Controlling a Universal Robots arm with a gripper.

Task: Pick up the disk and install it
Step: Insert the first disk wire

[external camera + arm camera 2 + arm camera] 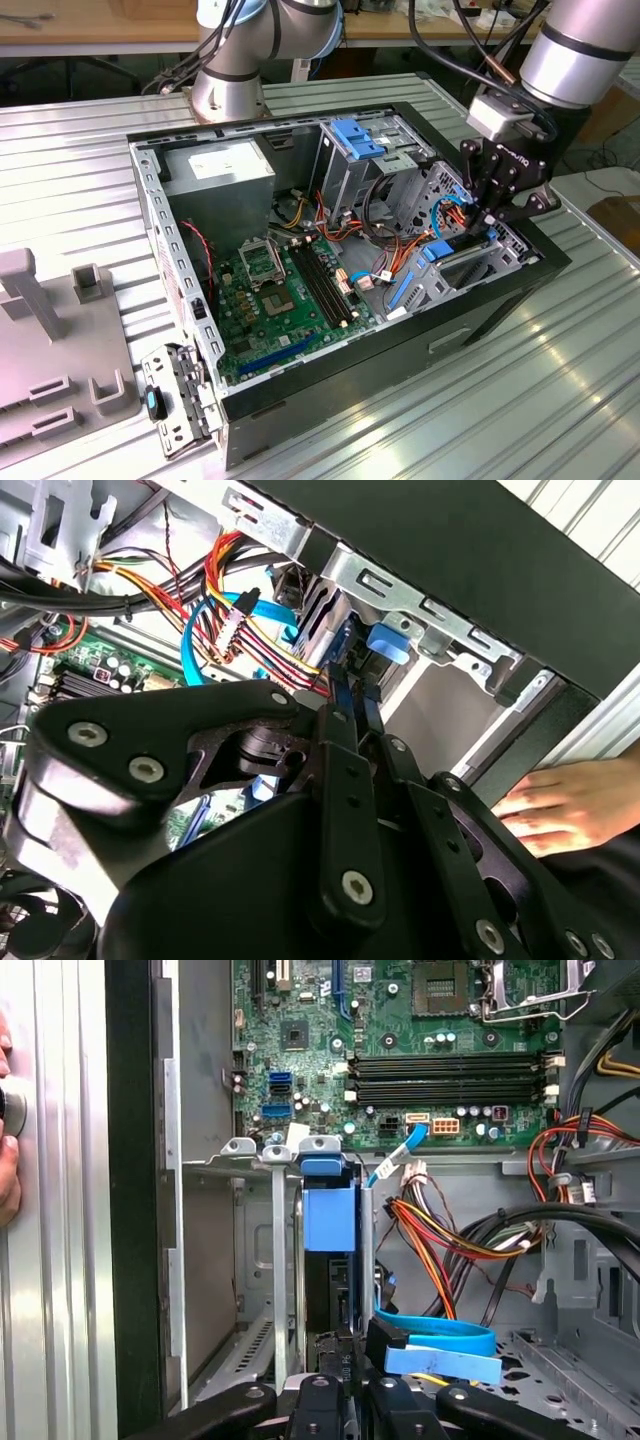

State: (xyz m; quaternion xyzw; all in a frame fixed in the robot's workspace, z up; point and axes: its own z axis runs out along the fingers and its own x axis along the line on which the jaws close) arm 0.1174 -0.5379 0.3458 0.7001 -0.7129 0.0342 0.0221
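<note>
Gripping the disk (330,1290) edge-on, the hand (497,212) is reaching down into the open computer case (180,300) on the desk (80,170). Judging from both wrist views, the disk is sitting partly inside its bay (275,1260), not fully seated.

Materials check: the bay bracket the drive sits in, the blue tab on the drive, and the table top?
Bay bracket: looks like bare stamped sheet steel, dull silver with folded edges and punched slots. Blue tab on the disk: likely moulded plastic, uniform matte blue with soft corners. Table top: appears to be ribbed aluminium, brushed and reflective with parallel grooves. The gripper is at the disk's edge.
</note>
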